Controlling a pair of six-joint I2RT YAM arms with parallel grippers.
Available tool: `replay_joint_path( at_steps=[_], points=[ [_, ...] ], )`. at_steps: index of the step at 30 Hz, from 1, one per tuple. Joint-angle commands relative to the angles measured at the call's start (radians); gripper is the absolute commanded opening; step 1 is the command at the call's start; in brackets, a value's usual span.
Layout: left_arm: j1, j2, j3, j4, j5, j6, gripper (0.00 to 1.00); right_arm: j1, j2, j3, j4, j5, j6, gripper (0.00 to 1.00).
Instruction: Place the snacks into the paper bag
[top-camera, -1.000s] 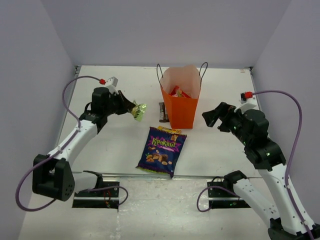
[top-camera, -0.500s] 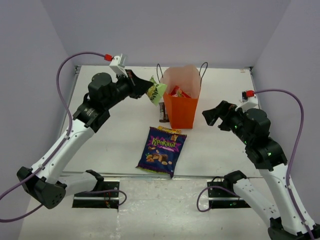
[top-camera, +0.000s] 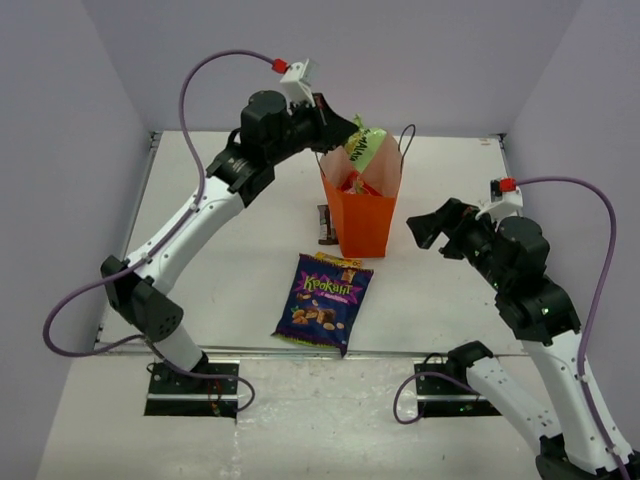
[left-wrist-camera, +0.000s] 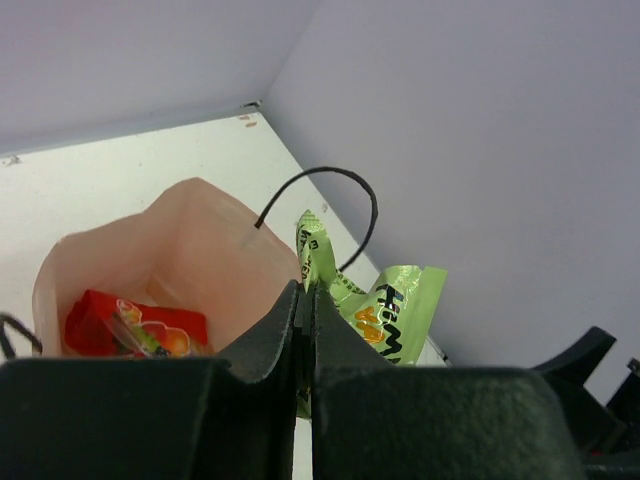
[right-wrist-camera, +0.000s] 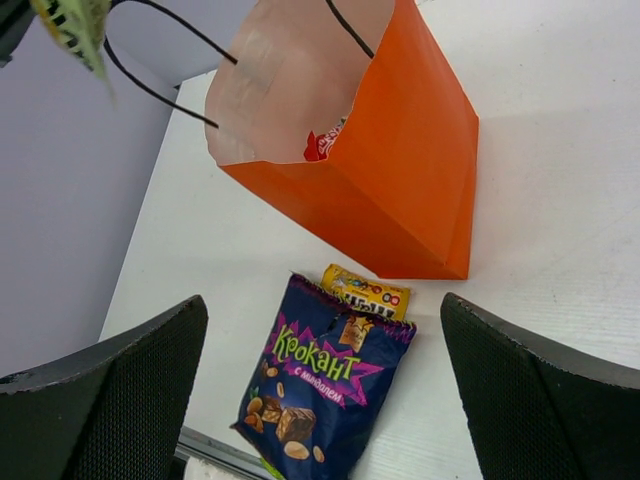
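Left gripper (top-camera: 347, 133) swung up from frame left, now over bag (top-camera: 362, 218) mouth, upper centre, clenched on green wrapper (top-camera: 367, 146); right gripper (top-camera: 428, 228) gaping, empty, right of bag. Risk: wrapper hangs near far rim, may drop outside.

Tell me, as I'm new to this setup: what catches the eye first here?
The tall bright orange paper gift bag stands open in the middle. Above its rim, the left gripper holds a small crinkly green-yellow wrapper. A large glossy dark purple nut bag lies flat in front of it.
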Motion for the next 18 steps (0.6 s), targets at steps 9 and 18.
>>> replay_joint_path(
  at_steps=[9, 18],
  points=[
    [-0.005, 0.252, 0.28, -0.038, 0.006, 0.023, 0.0, -0.004, -0.022, 0.027, 0.003, 0.004, 0.0, 0.99],
    [-0.005, 0.3, 0.314, -0.045, 0.012, 0.008, 0.18, -0.006, -0.037, 0.021, -0.004, 0.012, -0.009, 0.99]
  ],
)
